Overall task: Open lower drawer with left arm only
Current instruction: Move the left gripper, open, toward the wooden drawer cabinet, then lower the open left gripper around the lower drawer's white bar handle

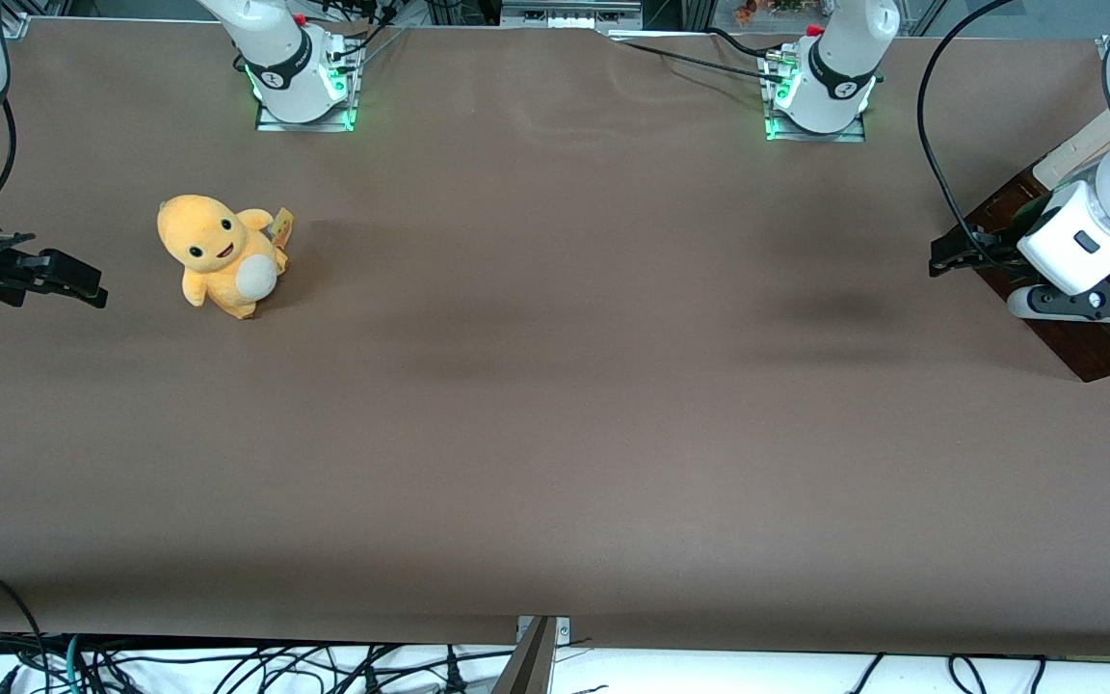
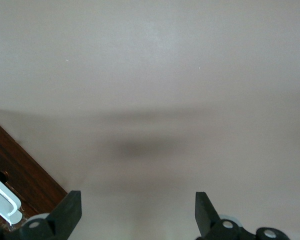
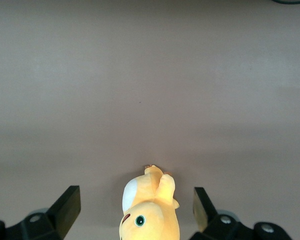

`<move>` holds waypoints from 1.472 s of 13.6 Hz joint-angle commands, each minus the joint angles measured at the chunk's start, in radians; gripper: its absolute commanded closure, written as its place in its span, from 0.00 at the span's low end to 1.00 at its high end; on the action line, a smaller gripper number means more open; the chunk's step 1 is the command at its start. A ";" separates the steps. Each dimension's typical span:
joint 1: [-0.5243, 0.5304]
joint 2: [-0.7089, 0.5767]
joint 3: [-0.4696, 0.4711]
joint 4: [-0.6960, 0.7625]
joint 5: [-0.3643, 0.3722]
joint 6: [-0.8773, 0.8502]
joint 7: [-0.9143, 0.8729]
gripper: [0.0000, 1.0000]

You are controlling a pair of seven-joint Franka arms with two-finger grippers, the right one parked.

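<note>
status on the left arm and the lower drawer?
Left arm's tool open, holding nothing, hovering beside the dark wooden drawer unit at the working arm's end. Silver-white bar handle beside it, not gripped. Orange plush toy far off, no obstruction.

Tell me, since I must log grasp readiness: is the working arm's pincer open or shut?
Open. The left wrist view shows the pincer with fingers wide apart over bare table, beside the lower drawer.
</note>
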 commanded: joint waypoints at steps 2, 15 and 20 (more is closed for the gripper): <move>0.004 0.042 -0.002 0.067 0.061 -0.026 0.007 0.00; -0.065 0.327 -0.010 0.073 0.590 -0.309 -0.668 0.00; -0.085 0.468 -0.008 0.047 0.688 -0.368 -0.944 0.00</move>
